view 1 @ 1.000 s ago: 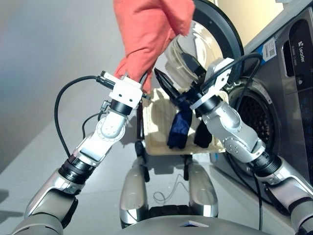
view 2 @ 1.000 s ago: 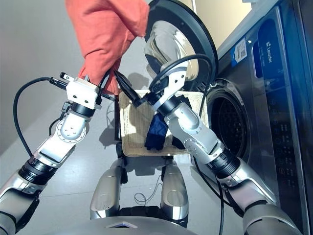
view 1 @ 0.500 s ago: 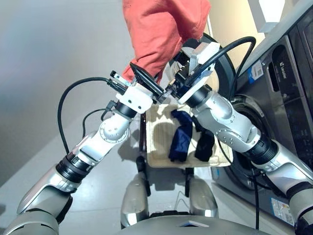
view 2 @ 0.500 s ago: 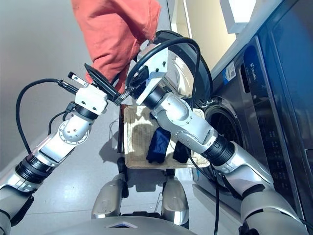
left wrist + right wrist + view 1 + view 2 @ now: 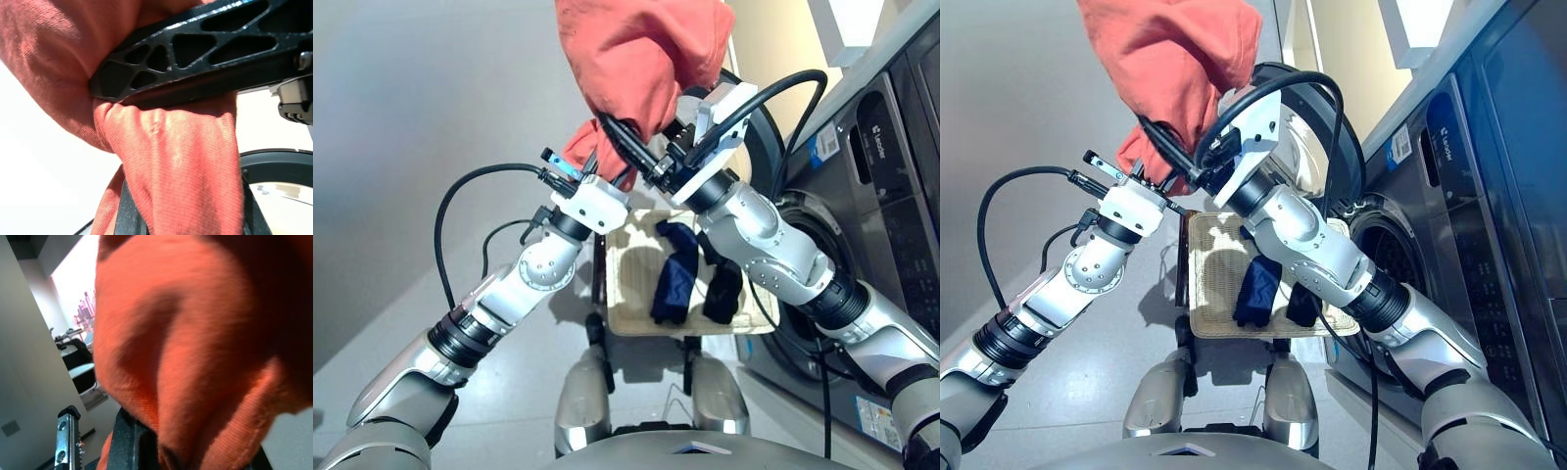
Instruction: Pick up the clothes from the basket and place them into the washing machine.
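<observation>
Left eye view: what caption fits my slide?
Both grippers lift a coral-red fabric garment above the cream-white woven wicker basket.

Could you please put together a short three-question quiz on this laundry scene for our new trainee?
1. True or false: the coral-red garment lies in the basket.
2. Which garments lie in the basket?
A. navy blue garment and black garment
B. coral-red only
C. none
3. Fill in: the washing machine door is ____.

Key: 1 false, it is held up between both arms; 2 A; 3 open.
</observation>
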You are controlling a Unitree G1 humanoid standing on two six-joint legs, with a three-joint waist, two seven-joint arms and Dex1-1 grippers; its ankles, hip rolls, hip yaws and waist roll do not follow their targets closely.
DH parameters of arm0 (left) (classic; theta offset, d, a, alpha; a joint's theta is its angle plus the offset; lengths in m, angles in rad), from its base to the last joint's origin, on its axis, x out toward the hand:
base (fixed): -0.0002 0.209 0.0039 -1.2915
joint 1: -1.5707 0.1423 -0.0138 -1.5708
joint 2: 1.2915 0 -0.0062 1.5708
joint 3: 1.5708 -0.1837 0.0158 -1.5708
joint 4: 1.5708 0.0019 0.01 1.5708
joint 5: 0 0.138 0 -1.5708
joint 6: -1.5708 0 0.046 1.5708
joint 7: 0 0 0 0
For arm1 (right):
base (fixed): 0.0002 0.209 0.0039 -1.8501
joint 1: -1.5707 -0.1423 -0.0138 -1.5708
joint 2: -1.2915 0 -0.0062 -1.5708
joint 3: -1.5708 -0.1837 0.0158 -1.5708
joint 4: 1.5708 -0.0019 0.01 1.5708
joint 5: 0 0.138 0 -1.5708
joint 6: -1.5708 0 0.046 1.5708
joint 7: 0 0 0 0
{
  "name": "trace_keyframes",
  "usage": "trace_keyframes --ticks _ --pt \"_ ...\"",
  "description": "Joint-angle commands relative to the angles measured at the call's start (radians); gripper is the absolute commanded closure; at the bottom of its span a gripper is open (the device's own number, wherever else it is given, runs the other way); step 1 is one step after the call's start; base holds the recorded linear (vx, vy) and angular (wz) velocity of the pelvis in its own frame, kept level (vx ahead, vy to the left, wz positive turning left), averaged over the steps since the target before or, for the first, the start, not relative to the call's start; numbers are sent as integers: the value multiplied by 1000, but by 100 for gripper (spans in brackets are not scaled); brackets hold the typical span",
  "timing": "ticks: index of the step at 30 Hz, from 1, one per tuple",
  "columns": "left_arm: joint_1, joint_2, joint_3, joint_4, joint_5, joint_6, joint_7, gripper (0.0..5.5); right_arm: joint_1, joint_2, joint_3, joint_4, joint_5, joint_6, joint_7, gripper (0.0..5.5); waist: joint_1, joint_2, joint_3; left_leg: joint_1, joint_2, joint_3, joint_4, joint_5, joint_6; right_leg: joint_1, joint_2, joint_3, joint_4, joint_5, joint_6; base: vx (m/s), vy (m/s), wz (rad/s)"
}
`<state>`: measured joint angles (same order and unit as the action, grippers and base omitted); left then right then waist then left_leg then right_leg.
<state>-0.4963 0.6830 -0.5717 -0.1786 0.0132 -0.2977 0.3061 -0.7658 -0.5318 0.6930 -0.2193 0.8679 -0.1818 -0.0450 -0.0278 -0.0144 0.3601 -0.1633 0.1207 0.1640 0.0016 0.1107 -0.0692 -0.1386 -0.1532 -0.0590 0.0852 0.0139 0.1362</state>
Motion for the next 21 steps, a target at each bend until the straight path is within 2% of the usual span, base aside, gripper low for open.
trace_keyframes --ticks 1,2,3,4,5,6,7,9,10,13,14,15,21 --pt "-53 -9 -24 -66 36 -69 20 550 0 55 -63 -78 -84 -84 0 550 -1 -8 -54 53 -12 7 46 -85 -23 -71 -21 12 85 -19 39 0 0 0" --pt "-42 -17 -22 -65 34 -73 24 522 29 66 -85 -77 -121 -95 -15 550 -1 -5 -53 52 -13 6 46 -85 -22 -70 -22 10 86 -19 39 0 0 0" --pt "-28 -26 -14 -61 30 -76 32 375 71 86 -114 -60 -159 -115 -29 550 -1 -1 -50 50 -14 4 48 -85 -21 -71 -23 8 88 -19 40 0 0 0" --pt "-7 -32 -3 -61 26 -81 38 321 128 100 -144 -43 -191 -128 -37 550 -2 4 -48 48 -14 2 50 -85 -20 -71 -24 5 90 -20 40 0 0 0" --pt "10 -30 8 -60 33 -86 45 304 191 110 -166 -30 -202 -139 -43 550 -3 6 -46 46 -14 -1 51 -85 -19 -71 -26 2 90 -21 41 0 0 0" --pt "22 -29 12 -59 39 -91 48 190 230 113 -177 -25 -205 -142 -40 550 -4 7 -46 43 -15 -4 51 -85 -19 -72 -26 1 90 -22 41 0 0 0" --pt "33 -32 15 -51 41 -97 55 0 284 104 -189 0 -215 -141 -40 550 -5 8 -45 41 -15 -7 52 -85 -19 -72 -27 0 91 -22 43 0 0 0" --pt "77 -49 36 -25 38 -96 74 0 441 101 -245 114 -247 -125 -79 550 -9 7 -41 37 -16 -13 55 -85 -18 -73 -31 -5 94 -20 46 0 0 0" --pt "78 -49 34 -25 39 -96 75 0 443 102 -245 116 -248 -127 -79 550 -9 7 -43 37 -17 -14 55 -86 -18 -73 -31 -6 94 -21 46 0 0 0" --pt "99 -75 58 -3 25 -102 90 0 538 136 -275 315 -332 -119 -114 550 -10 8 -37 38 -17 -22 54 -87 -17 -69 -34 -10 95 -22 47 0 0 0" --pt "91 -89 66 6 11 -105 95 0 557 167 -297 457 -345 -116 -141 550 -10 8 -34 36 -19 -24 55 -87 -17 -68 -36 -12 94 -19 48 0 0 0" --pt "91 -89 66 6 10 -106 95 0 554 169 -297 461 -345 -119 -140 550 -10 8 -34 37 -19 -24 55 -87 -17 -68 -36 -12 94 -20 48 0 0 0" --pt "69 -129 90 15 -36 -110 87 0 559 235 -369 788 -366 -105 -190 550 -7 12 -24 26 -22 -30 64 -88 -18 -67 -40 -13 83 -15 47 0 0 0"
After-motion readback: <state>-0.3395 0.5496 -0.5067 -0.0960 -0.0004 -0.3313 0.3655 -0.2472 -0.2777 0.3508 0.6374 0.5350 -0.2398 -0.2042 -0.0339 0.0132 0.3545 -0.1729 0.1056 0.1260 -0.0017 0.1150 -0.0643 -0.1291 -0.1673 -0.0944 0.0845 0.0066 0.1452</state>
